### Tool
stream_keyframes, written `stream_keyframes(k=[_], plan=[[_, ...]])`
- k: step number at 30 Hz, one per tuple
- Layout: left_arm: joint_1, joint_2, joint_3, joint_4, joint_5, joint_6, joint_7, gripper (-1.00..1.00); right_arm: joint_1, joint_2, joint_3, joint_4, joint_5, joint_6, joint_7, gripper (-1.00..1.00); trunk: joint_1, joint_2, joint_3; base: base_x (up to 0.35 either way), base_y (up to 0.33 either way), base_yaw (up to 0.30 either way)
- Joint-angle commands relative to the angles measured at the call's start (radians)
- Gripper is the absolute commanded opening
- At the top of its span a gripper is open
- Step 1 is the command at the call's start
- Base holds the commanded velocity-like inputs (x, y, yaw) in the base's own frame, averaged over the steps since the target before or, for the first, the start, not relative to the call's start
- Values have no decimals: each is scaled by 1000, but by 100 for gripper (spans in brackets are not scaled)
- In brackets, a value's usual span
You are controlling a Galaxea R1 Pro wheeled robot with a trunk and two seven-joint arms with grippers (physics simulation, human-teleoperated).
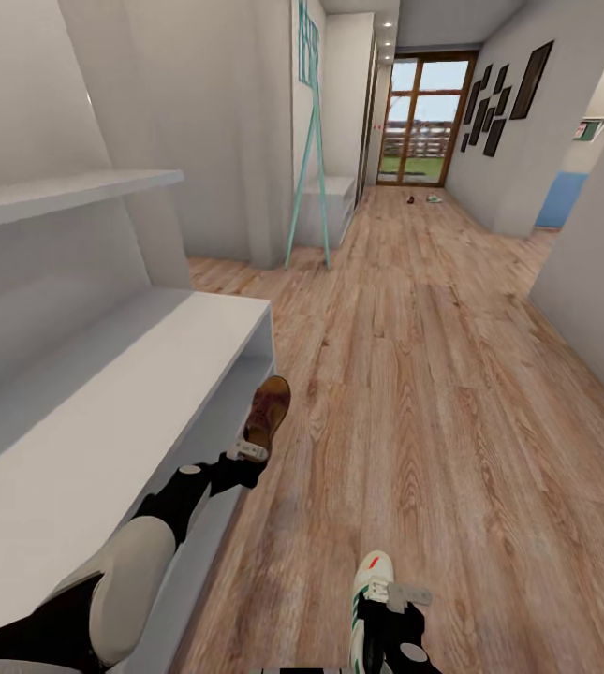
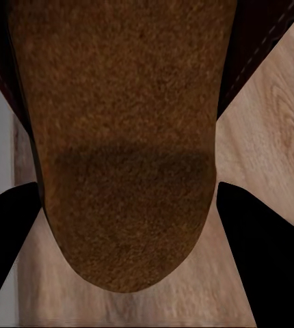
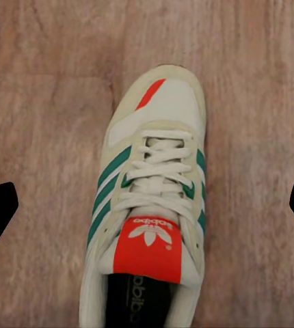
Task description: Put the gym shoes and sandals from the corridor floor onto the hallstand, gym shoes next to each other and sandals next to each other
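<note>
Corridor floor (image 1: 451, 374), hallstand (image 1: 105, 402) left, sandal (image 1: 268, 412), gym shoe (image 1: 371, 599)

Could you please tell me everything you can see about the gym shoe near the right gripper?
The gym shoe is white and cream with green side stripes, white laces, a red-orange tongue patch bearing a white logo, a red-orange flash near the toe and a dark inside. It looks like leather. Seen from above, its toe points away from the robot, over the wood floor. The right gripper sits at its heel end; whether it grips the shoe is unclear.
</note>
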State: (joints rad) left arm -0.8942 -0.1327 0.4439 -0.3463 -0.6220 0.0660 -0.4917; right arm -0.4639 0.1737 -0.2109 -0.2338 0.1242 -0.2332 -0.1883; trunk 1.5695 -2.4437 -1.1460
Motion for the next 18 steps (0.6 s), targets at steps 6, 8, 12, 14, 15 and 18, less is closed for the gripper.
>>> stream_keyframes(k=[6, 8, 12, 14, 15, 18], plan=[[-18, -5, 9, -3, -4, 47, -8, -100, -1, 1, -8, 1, -3, -3, -2, 100, 19, -35, -17, 0, 0, 0], [-25, -6, 9, -3, -4, 51, -8, -100, -1, 1, -8, 1, -6, -3, -2, 100, 27, -49, -25, 0, 0, 0], [-31, -11, 9, -3, -4, 53, -8, -100, -1, 1, -9, 1, -7, -3, -2, 100, 32, -57, -45, 0, 0, 0], [-37, -15, 9, -3, -4, 53, -8, -100, -1, 1, -9, 1, -7, -3, -2, 100, 33, -57, -56, 0, 0, 0], [-40, -17, 9, -3, -4, 53, -8, -100, -1, 1, -10, 1, -8, -3, -2, 100, 33, -58, -62, 0, 0, 0], [-46, -22, 9, -3, -4, 54, -8, -100, -1, 1, -10, 1, -8, -3, -2, 100, 35, -58, -78, 0, 0, 0]])
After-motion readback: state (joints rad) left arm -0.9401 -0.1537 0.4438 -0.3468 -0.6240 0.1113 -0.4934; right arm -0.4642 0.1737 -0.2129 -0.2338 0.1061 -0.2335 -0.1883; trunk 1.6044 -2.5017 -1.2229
